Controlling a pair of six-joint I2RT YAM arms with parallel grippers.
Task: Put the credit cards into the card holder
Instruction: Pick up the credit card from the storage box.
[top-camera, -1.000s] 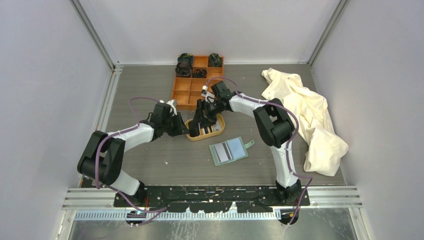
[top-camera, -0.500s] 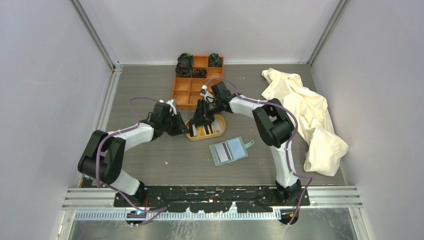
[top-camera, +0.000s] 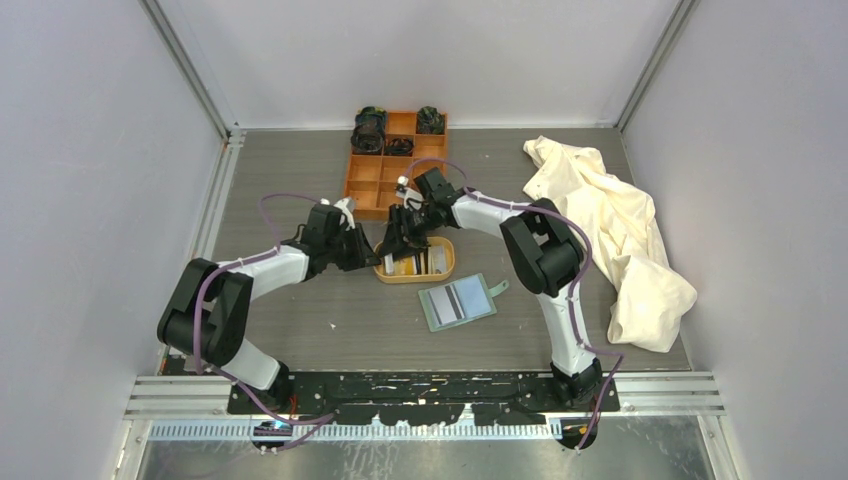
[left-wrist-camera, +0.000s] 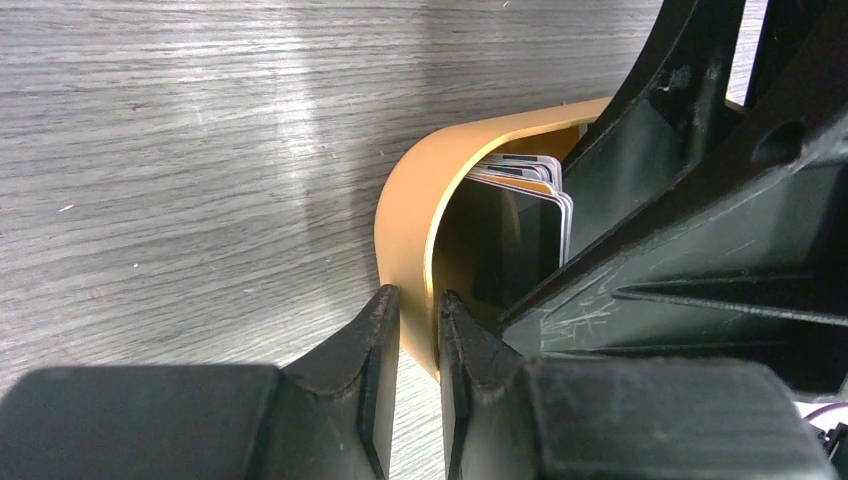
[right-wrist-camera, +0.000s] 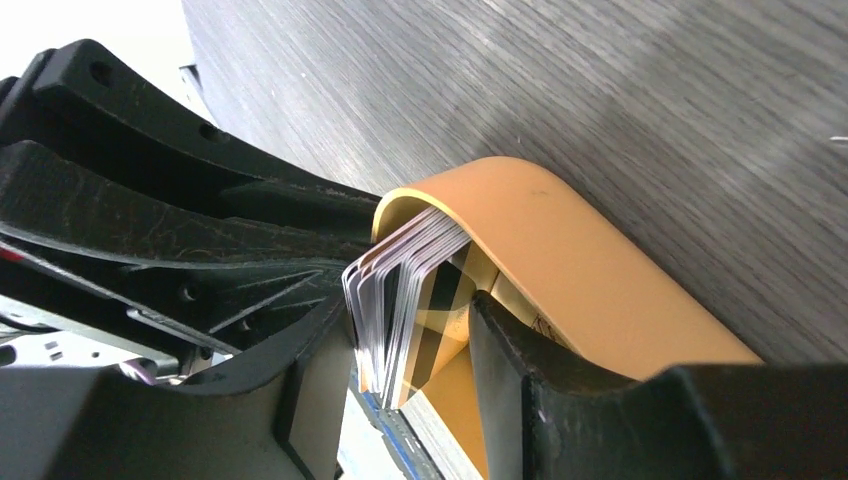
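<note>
The credit cards stand on edge in a loose fan along most of the oval tan tray, whose length runs left to right across the table. The right claw reaches into the tray with a finger on each side of the stack. The nearest card is dark with gold bands, and its print is too small to read. The left claw pinches the tray's curved left wall. The card holder lies open and flat just in front of the tray, not touching it. Its length runs roughly left to right, and its strap tab points right.
</note>
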